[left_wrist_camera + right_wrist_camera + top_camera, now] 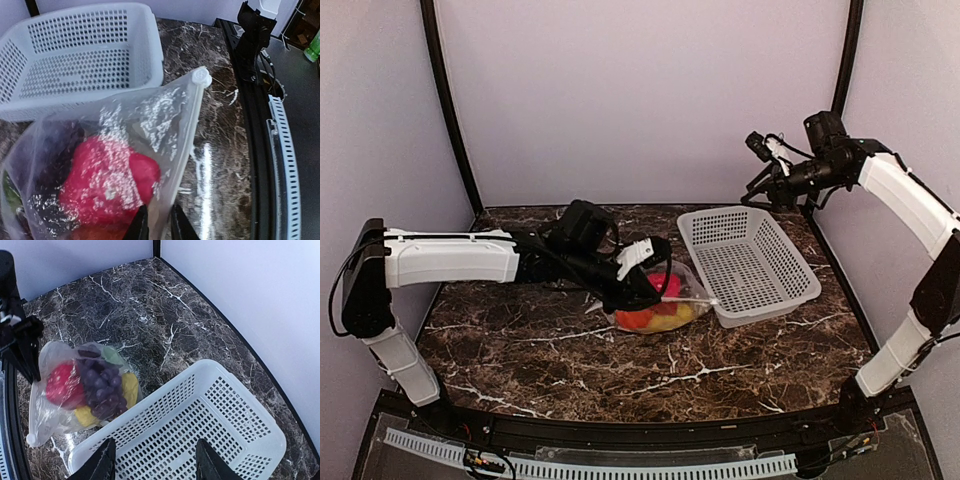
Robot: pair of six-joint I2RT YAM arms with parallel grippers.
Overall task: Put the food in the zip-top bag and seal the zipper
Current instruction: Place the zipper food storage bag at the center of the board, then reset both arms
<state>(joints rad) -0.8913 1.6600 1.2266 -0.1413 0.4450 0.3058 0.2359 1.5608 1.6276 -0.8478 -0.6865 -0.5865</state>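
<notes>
- Lying on the dark marbled bench (540,340), the zip-top bag (655,308) is found just beside the left side of the white mesh basket (750,262). Contact between the two cannot be confirmed.
- Food is seen inside the bag: a red pepper (62,385), dark purple grapes (102,385) and a yellow oblong (131,387). Orange-red and further yellow are noted through the plastic in the top view.
- The left claw (159,225) is drawn to a narrow gap, with the zipper (192,125) pinched between its fingers at the bag's edge.
- Whether the zipper is sealed along its length cannot be told.
- The right claw (157,460) is spread wide and grips nothing. It is held high above the bench, over the basket.
</notes>
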